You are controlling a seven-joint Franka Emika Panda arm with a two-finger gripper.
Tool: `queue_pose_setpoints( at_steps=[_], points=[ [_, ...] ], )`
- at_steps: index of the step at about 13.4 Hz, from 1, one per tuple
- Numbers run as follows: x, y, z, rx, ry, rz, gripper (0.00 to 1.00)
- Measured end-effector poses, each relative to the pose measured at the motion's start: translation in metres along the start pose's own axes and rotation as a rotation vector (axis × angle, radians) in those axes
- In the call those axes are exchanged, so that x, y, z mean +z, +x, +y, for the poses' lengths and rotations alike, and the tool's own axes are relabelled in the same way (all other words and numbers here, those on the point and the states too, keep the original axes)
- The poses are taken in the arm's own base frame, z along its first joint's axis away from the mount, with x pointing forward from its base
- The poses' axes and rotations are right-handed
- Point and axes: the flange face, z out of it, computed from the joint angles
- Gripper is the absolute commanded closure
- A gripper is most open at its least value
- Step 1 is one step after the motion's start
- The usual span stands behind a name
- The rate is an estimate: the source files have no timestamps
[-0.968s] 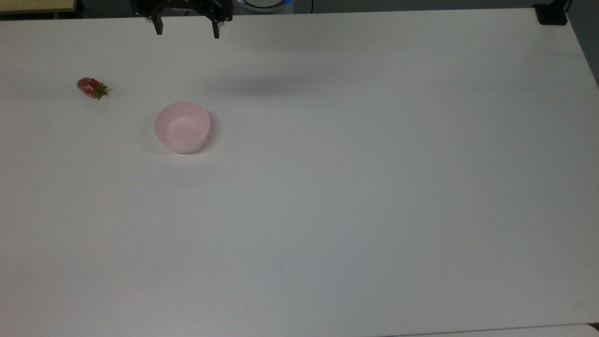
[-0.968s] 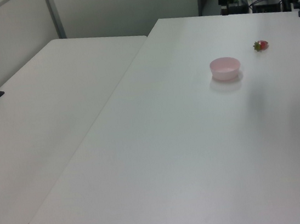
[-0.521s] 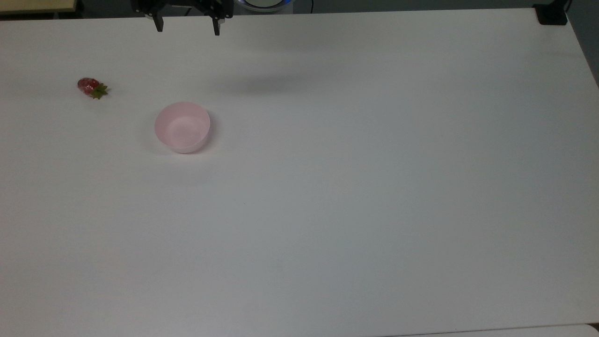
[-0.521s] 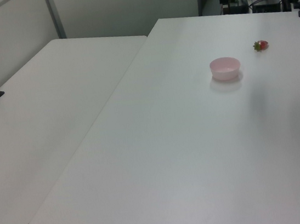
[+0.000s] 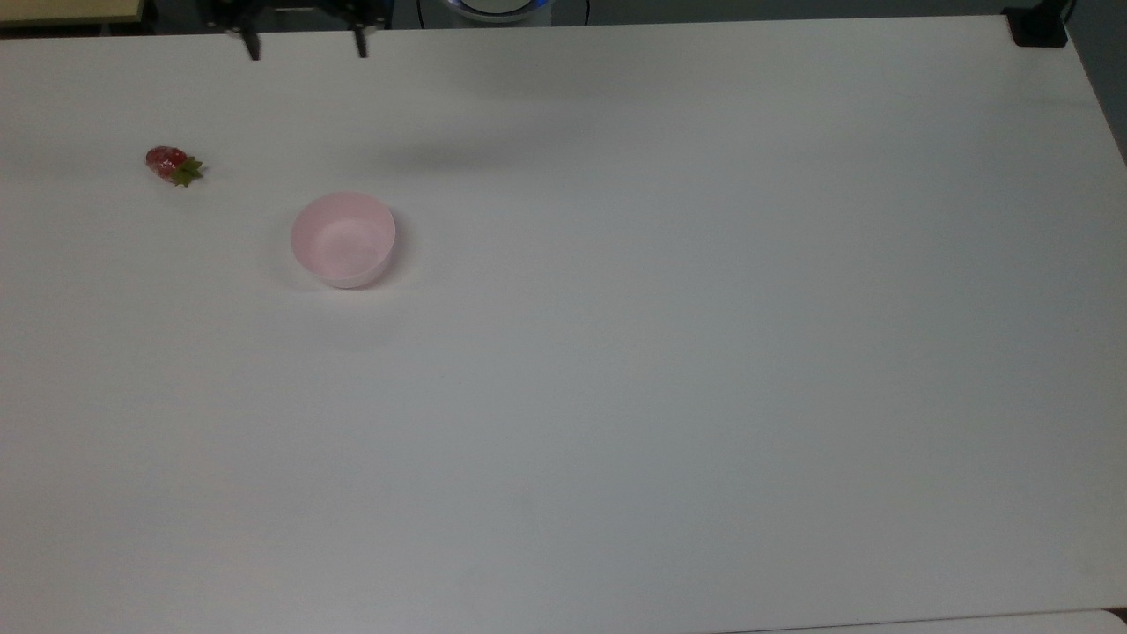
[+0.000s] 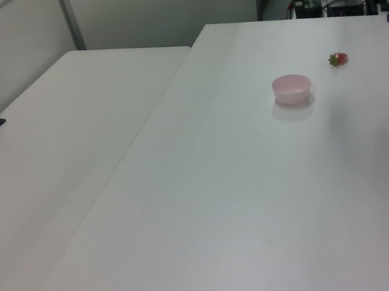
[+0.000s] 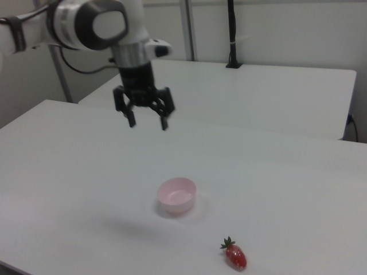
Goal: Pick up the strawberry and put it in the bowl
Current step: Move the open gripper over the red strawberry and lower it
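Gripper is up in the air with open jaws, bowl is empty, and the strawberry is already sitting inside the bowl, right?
Not quite. The strawberry lies on the table, apart from the bowl, as the right view shows. The rest holds: the gripper hangs in the air with open jaws, and the bowl is empty.

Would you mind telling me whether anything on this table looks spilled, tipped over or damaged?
Nothing stands out. The pink bowl sits upright and empty, the strawberry lies whole on its side apart from it, and the open claw hangs above the white table.
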Motion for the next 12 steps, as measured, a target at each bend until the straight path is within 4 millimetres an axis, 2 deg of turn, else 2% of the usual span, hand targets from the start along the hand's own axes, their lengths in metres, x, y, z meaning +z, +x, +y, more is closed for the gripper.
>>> queue_pose_setpoints(
  at_steps=[1,2,3,5,6,7,9,12],
  points=[
    [0.009,-0.003,0.019,-0.058,-0.001,-0.008,0.00],
    [0.028,-0.006,0.045,-0.152,-0.007,-0.009,0.00],
    [0.043,-0.007,0.060,-0.219,-0.014,-0.007,0.00],
    [0.101,-0.015,0.097,-0.421,-0.040,-0.009,0.00],
    [0.121,-0.017,0.106,-0.483,-0.050,-0.011,0.00],
    [0.150,-0.022,0.118,-0.561,-0.068,-0.015,0.00],
    [0.184,-0.031,0.133,-0.652,-0.092,-0.026,0.05],
    [0.208,-0.044,0.152,-0.709,-0.123,-0.026,0.12]
  ],
)
